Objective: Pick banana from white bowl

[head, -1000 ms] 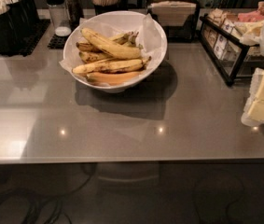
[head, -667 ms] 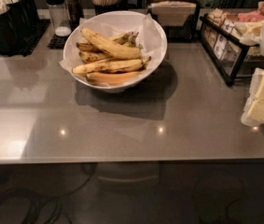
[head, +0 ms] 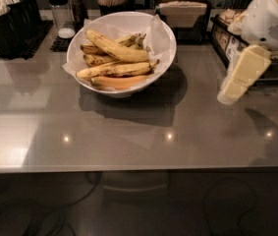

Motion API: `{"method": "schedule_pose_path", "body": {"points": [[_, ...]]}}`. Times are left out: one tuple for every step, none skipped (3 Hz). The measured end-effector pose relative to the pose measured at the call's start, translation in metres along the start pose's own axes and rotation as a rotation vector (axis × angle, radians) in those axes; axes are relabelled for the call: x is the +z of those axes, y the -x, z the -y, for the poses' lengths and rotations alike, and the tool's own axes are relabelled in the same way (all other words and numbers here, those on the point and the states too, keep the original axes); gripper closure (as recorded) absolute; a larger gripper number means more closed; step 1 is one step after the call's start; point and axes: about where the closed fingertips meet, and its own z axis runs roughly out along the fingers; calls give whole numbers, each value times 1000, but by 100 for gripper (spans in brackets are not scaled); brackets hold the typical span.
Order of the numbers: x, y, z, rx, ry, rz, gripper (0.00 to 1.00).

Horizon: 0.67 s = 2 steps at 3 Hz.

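1. The banana (head: 116, 47) I'm after lies on top of the pile in the white bowl (head: 128, 91), toward the bowl's 12 o'clock side. It is the thick, freckled yellow one with dark ends.
2. Its long axis runs from about 10 o'clock down to 4 o'clock. The 4 o'clock end is the one nearer my arm.
3. Thinner, brown-streaked bananas lie under and beside it, touching it. A pale orange one (head: 116, 81) sits at the bowl's 6 o'clock edge. Crinkled white paper lines the bowl and stands up along its 3 o'clock rim.
4. The bowl rests on the grey counter (head: 128, 136), at roughly 11 o'clock from the counter's middle.
5. The gripper (head: 234, 82) hangs over the counter well apart from the bowl, out at the bowl's 4 o'clock. From the gripper, the banana lies toward 10 o'clock.
6. I cannot tell whether the gripper is open or closed. No banana is in it.
7. My read: the pick has not begun. I would need to travel toward 10 o'clock, rise over the paper-lined rim, then turn the wrist so the grip closes across the banana's width, not along its length.
8. Behind the bowl stand a shaker (head: 60, 9) and black caddies (head: 11, 21). A wire rack (head: 225, 38) sits at the gripper's 12 o'clock.
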Motion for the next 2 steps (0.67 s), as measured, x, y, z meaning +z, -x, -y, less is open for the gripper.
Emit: {"method": "schedule_pose_path", "body": {"points": [[35, 32, 46, 45, 10, 88, 0], [41, 34, 53, 49, 13, 98, 0]]}}
